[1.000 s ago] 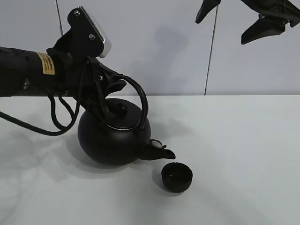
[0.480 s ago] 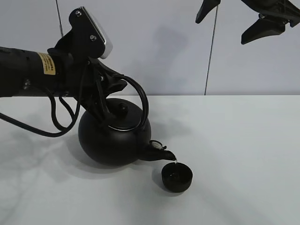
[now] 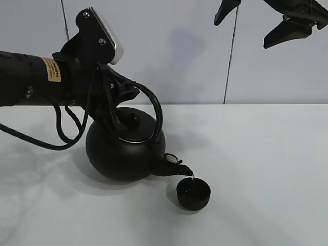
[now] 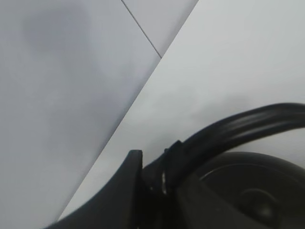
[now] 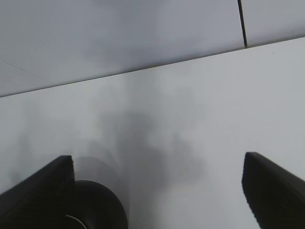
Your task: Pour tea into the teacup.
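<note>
Left claw (image 3: 114, 119) on kettle handle (image 3: 154, 105), over white table (image 3: 266, 164), pale panelled wall (image 3: 179, 51).

High front camera and close left wrist camera share the kettle (image 3: 125, 154) (image 4: 248, 191).

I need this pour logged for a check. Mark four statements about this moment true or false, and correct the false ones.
1. The left pincer grips the kettle by its handle. True.
2. The kettle stands upright. False: it is tilted, spout down.
3. The spout hangs over the teacup. True.
4. The right pincer holds the teacup. False: it hangs open and empty, high above the table.
</note>
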Controlling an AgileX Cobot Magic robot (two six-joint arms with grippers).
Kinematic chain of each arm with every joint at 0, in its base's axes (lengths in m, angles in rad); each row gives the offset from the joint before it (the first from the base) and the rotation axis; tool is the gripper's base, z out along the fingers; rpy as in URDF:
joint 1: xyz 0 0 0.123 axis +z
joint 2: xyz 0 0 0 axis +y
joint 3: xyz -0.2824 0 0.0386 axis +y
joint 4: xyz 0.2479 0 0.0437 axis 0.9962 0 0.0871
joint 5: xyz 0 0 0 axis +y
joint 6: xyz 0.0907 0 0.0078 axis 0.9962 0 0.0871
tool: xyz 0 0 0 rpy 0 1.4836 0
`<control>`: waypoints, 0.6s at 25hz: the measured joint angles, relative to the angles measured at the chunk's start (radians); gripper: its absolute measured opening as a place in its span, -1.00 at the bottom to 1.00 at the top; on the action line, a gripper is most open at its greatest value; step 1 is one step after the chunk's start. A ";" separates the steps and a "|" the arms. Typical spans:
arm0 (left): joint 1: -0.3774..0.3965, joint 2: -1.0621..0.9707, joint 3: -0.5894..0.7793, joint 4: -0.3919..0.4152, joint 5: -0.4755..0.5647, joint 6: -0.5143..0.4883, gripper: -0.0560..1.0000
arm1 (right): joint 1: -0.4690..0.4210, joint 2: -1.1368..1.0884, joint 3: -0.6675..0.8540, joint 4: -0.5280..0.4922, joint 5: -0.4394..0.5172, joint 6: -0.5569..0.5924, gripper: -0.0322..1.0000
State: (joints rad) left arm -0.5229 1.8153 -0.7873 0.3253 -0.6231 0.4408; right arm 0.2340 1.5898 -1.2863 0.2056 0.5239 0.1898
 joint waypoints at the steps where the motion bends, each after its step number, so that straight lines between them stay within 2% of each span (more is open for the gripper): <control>1: 0.000 0.000 0.000 0.000 0.000 0.000 -0.70 | 0.000 0.000 0.000 0.000 0.000 0.000 0.34; 15: -0.007 0.000 0.000 0.000 -0.002 0.031 -0.70 | 0.000 0.000 0.000 0.000 0.000 0.000 0.34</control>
State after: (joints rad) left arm -0.5300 1.8153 -0.7873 0.3253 -0.6247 0.4722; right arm 0.2340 1.5898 -1.2863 0.2056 0.5239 0.1898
